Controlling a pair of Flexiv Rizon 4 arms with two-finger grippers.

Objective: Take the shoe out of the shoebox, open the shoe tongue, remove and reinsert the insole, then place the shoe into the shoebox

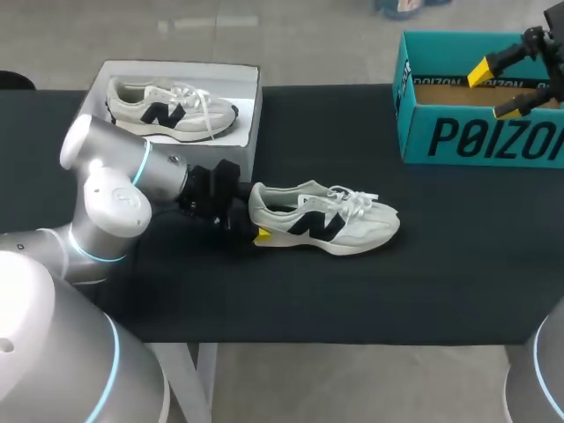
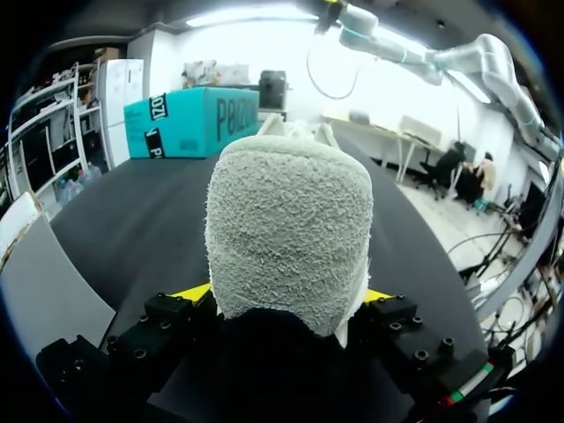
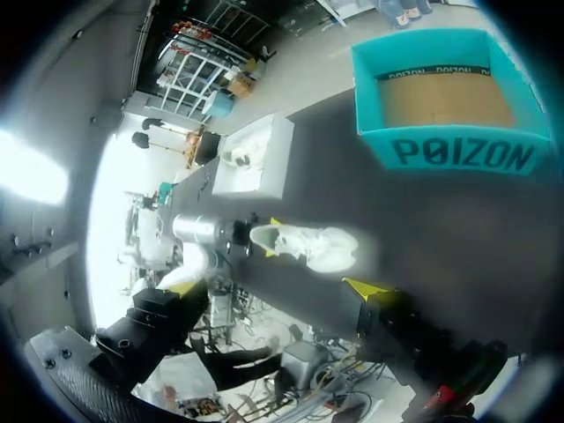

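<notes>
Head view: a white sneaker [image 1: 326, 220] with a dark side mark lies on its sole on the black table [image 1: 352, 300], near the middle, toe toward the robot's right. The left tool [image 1: 256, 222] sits at the heel, with one yellow tip showing beside the sole. A white shoebox [image 1: 249, 132] stands at the far left of the table and holds a second sneaker [image 1: 172, 110] of the same kind. An open teal box [image 1: 485, 137] stands at the far right, and the right tool [image 1: 496, 90] hangs over it, its yellow tips spread with nothing between them.

Left wrist view: the sneaker's [image 2: 286, 220] heel fills the space between the fingers of the left tool [image 2: 282, 295], which pinches it from both sides (a yellow tip shows at each flank). The teal box [image 2: 189, 119] lies ahead, beyond the toe.

Right wrist view: the right tool [image 3: 273, 288] is wide apart, high above the table. The sneaker [image 3: 308, 247] lies well below it, with the teal box [image 3: 458, 154] off to one side.
</notes>
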